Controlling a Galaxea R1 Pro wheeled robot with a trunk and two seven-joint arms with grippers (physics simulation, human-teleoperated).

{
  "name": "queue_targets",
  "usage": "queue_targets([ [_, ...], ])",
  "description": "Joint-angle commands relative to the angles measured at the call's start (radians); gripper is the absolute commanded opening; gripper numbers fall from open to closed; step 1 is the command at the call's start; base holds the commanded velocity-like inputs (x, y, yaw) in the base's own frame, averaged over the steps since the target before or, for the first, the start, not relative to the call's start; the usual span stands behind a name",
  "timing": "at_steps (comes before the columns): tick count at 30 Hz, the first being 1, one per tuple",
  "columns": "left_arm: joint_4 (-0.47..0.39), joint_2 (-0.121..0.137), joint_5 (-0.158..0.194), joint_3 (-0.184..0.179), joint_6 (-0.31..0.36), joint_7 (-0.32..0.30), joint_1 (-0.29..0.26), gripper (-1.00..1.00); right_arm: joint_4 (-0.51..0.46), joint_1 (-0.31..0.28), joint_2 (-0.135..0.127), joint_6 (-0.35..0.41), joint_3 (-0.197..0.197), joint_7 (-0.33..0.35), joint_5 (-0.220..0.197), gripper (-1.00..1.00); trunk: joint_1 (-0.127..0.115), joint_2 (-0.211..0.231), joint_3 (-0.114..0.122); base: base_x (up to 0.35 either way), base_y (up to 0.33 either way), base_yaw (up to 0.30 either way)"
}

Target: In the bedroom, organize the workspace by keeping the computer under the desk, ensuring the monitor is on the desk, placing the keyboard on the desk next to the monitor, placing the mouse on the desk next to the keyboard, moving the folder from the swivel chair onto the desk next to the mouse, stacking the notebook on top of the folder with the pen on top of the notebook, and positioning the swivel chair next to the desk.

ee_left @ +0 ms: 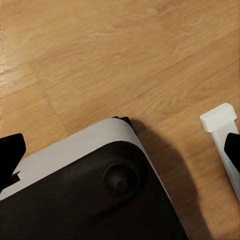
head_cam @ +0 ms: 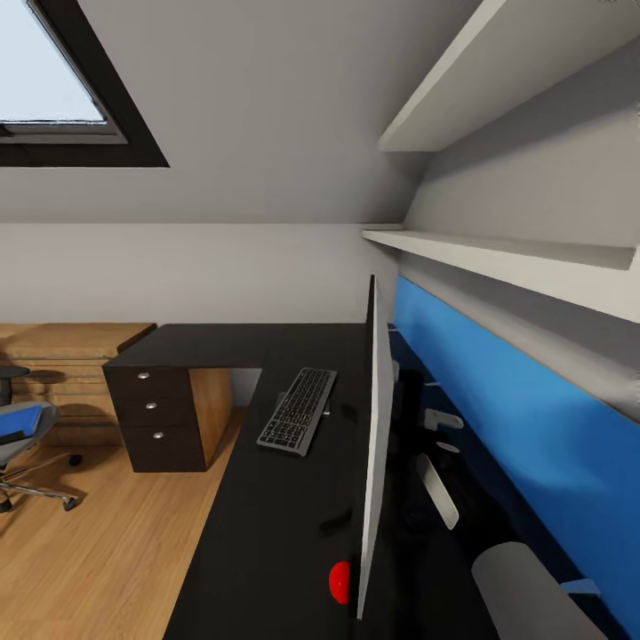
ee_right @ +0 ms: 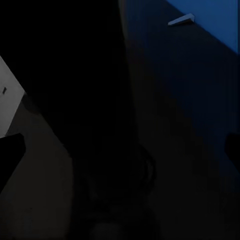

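The monitor [head_cam: 377, 444] stood edge-on at centre right on the black counter [head_cam: 267, 533], keyboard [head_cam: 298, 410] just left. Thin, stiff and likely top-heavy, it wanted holding by the stand. Jaw states: cannot tell.

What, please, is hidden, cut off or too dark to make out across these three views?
- Monitor, head view: seen edge-on, so its screen face cannot be read.
- Swivel chair, head view: cut off by the picture's left edge; the blue item on its seat shows only in part.
- Left end effector, left wrist view: only dark fingertips at the picture's edges.
- Right wrist view: almost all in shadow; the dark surfaces cannot be identified.
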Motion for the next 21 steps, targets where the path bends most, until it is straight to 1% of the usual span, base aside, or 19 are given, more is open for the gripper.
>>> queue_targets([
  [1, -0.002, 0.0, 0.008, -0.002, -0.003, 0.004, 0.0, 1.0, -0.001, -0.001, -0.001, 0.003, 0.003, -0.009, -0.009, 1.0, 0.0, -0.001, -0.001, -0.133, -0.082, 0.0],
  [6, -0.001, 0.001, 0.008, -0.001, -0.003, 0.004, 0.0, 1.0, -0.001, 0.0, -0.001, 0.003, 0.003, -0.009, -0.009, 1.0, 0.0, -0.001, -0.001, -0.213, -0.118, 0.0],
  [13, 0.001, 0.0, 0.009, -0.001, -0.003, 0.004, 0.0, 1.0, -0.008, 0.0, -0.002, 0.004, 0.002, -0.008, -0.007, 1.0, 0.0, -0.001, -0.001, -0.306, -0.064, 0.0],
  [17, 0.001, -0.001, 0.009, -0.001, -0.003, 0.004, -0.001, 1.0, -0.014, 0.001, -0.002, 0.007, 0.001, -0.008, -0.008, 1.0, 0.0, -0.001, -0.001, -0.32, 0.076, 0.0],
  [21, 0.002, -0.003, 0.009, -0.001, -0.004, 0.004, -0.001, 1.0, -0.016, 0.001, -0.002, 0.005, 0.001, -0.009, -0.008, 1.0, 0.0, -0.001, -0.001, -0.275, 0.174, 0.0],
])
